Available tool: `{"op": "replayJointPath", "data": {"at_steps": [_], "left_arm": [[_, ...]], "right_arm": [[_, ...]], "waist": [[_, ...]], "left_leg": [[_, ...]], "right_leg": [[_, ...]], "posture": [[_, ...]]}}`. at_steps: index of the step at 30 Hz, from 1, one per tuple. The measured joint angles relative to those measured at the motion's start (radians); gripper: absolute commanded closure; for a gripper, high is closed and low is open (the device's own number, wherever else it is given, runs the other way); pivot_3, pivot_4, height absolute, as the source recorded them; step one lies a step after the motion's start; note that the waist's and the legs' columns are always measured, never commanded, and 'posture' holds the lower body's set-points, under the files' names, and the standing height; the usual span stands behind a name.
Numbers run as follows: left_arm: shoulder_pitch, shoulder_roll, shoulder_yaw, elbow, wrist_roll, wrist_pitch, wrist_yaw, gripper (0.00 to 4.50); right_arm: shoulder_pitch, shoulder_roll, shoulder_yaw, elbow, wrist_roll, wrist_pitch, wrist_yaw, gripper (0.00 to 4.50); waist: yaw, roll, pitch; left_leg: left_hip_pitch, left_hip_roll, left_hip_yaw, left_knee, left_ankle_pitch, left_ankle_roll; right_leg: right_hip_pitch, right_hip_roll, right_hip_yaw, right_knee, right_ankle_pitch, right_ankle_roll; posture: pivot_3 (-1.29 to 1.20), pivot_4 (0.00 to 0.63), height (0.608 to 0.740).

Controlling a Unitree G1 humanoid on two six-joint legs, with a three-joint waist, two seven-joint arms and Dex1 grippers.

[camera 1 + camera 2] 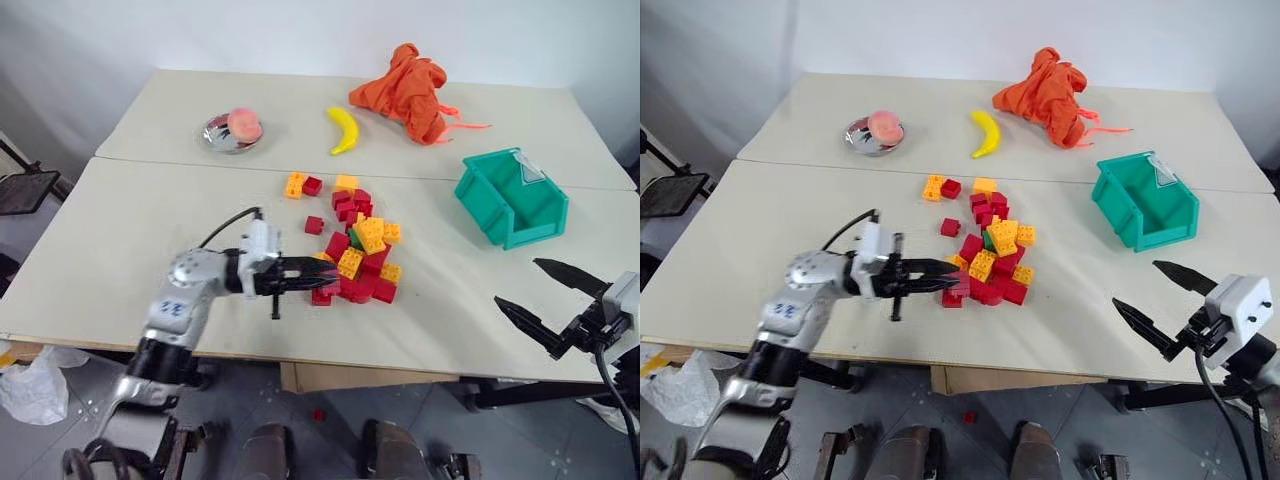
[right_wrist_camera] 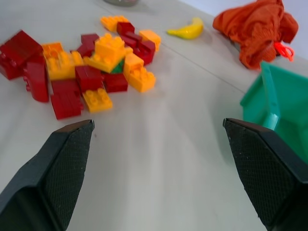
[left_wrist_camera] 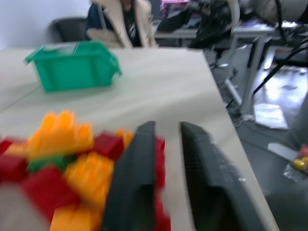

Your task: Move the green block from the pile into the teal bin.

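- While our left gripper [image 1: 312, 272] sits at the pile's [image 1: 357, 248] nine o'clock edge, fingers pinched nearly together, it seems to hold nothing; a red brick sits beside one finger.
- We see the green block [image 1: 990, 240] buried mid-pile under yellow-orange bricks, only a sliver showing.
- To do this well, we should reopen, come from above and part the covering bricks first.
- Our right gripper [image 1: 548, 298] hangs wide and empty at five o'clock of the teal bin [image 1: 490, 212].
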Motion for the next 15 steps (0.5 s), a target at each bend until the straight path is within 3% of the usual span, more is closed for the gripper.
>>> {"op": "replayJointPath", "data": {"at_steps": [6, 11, 15], "left_arm": [[-0.308, -0.164, -0.084, 0.418, 0.166, -0.116, 0.030, 4.47], [-0.458, -0.220, -0.102, 0.768, 0.300, -0.220, 0.147, 4.47], [-0.513, -0.229, -0.041, 0.920, 0.324, -0.233, 0.283, 4.47]], "right_arm": [[-0.016, 0.010, 0.034, -0.051, 0.000, 0.008, -0.047, 0.00], [-0.001, 0.023, 0.035, -0.070, 0.000, 0.012, -0.068, 0.00], [0.029, 0.042, 0.033, -0.100, 0.001, 0.012, -0.080, 0.00]], "waist": [[0.005, -0.001, 0.000], [-0.003, -0.001, 0.001], [-0.002, -0.002, 0.001]], "left_leg": [[-0.001, 0.000, 0.000, 0.000, 0.000, 0.000], [-0.002, 0.000, 0.000, -0.003, 0.000, 0.001], [-0.002, 0.000, 0.000, -0.003, 0.000, 0.001]], "right_leg": [[0.000, 0.000, -0.001, -0.002, 0.000, 0.001], [-0.001, 0.000, -0.001, -0.004, 0.000, 0.001], [-0.001, 0.000, -0.001, -0.004, 0.000, 0.001]], "posture": [[0.00, 0.150, 0.740], [0.00, 0.150, 0.740], [0.00, 0.150, 0.740]]}}
